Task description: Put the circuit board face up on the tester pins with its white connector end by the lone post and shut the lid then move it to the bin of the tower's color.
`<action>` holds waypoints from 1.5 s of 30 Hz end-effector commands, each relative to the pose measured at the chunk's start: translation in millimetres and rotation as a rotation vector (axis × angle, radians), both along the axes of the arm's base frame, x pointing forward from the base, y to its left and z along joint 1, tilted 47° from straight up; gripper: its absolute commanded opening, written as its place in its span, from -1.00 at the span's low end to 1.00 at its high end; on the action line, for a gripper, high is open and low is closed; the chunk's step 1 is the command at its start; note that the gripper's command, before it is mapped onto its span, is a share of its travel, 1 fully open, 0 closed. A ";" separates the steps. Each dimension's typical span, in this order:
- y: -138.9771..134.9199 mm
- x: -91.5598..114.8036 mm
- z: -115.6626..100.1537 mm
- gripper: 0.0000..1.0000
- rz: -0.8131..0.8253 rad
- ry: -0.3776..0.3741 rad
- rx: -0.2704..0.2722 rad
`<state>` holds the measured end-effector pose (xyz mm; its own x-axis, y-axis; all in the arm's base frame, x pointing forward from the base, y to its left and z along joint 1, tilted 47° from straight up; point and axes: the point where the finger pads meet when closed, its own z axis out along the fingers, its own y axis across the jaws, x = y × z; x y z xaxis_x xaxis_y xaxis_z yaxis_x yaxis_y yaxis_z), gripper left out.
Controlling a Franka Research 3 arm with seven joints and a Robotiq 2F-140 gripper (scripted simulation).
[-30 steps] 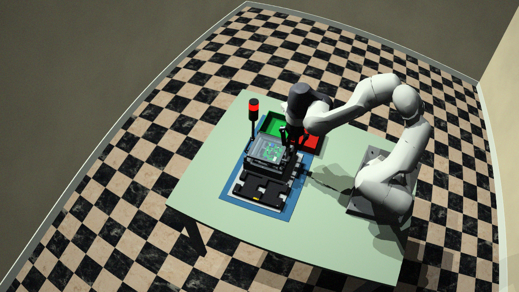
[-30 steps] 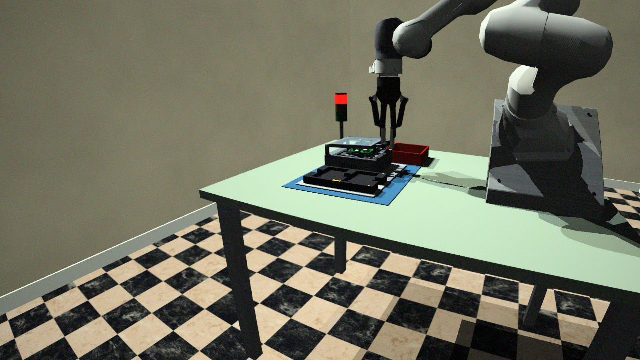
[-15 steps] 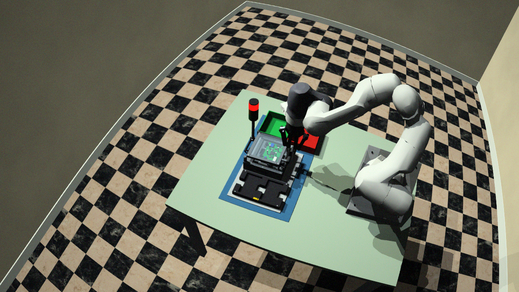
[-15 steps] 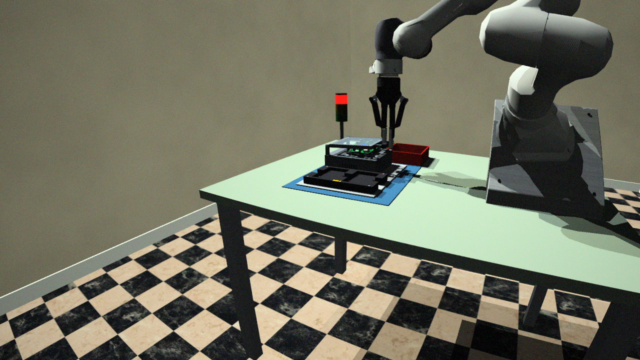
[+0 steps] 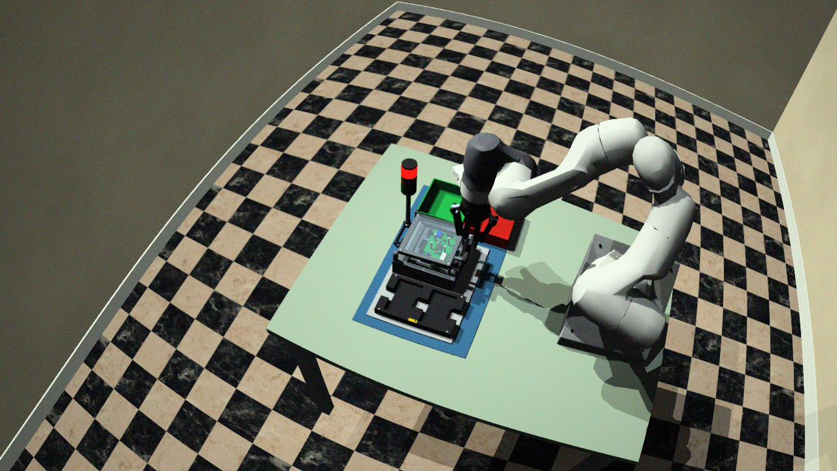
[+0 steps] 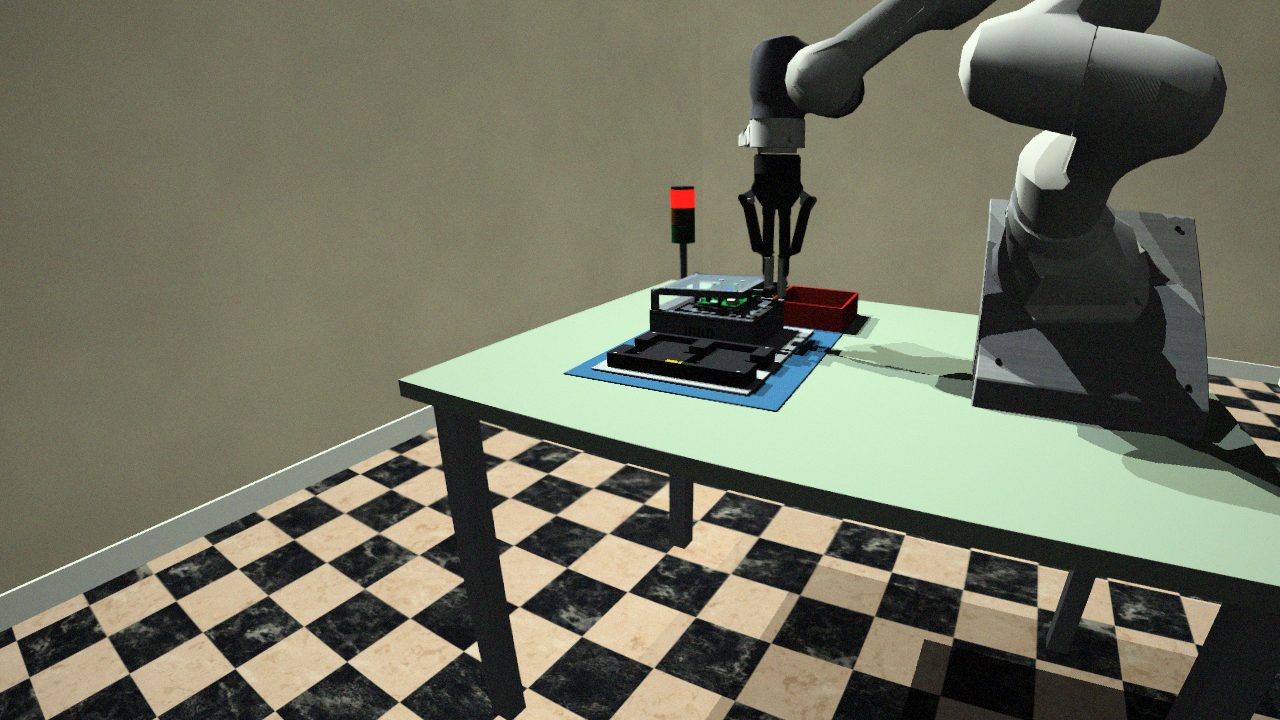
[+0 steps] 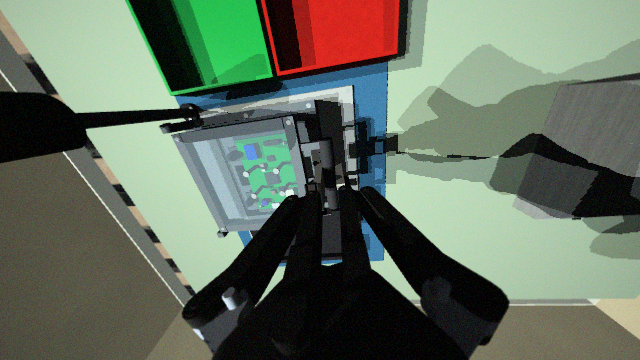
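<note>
The green circuit board lies in the black tester under the shut clear lid; it also shows in the wrist view. The signal tower beside the tester shows red, as in the exterior view. My gripper points straight down at the tester's edge away from the tower. In the wrist view my gripper has its fingertips closed on either side of the near end of the lid's grey handle. The latch hook and its tab are hidden by the fingers.
The green bin and the red bin stand side by side just behind the tester. The black tray with both pockets empty lies in front of it on the blue mat. The arm's base stands to the right.
</note>
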<state>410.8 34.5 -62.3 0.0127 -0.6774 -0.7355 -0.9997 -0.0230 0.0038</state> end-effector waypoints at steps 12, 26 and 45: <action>1.5 -0.3 -0.2 -1.00 -0.001 0.002 0.000; 1.2 -0.3 0.0 -1.00 -0.001 0.002 0.000; -29.4 7.1 28.2 -1.00 -0.001 0.002 0.000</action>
<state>415.0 12.5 -41.9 0.0052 -0.6797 -0.7334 -0.9997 -0.0200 0.0115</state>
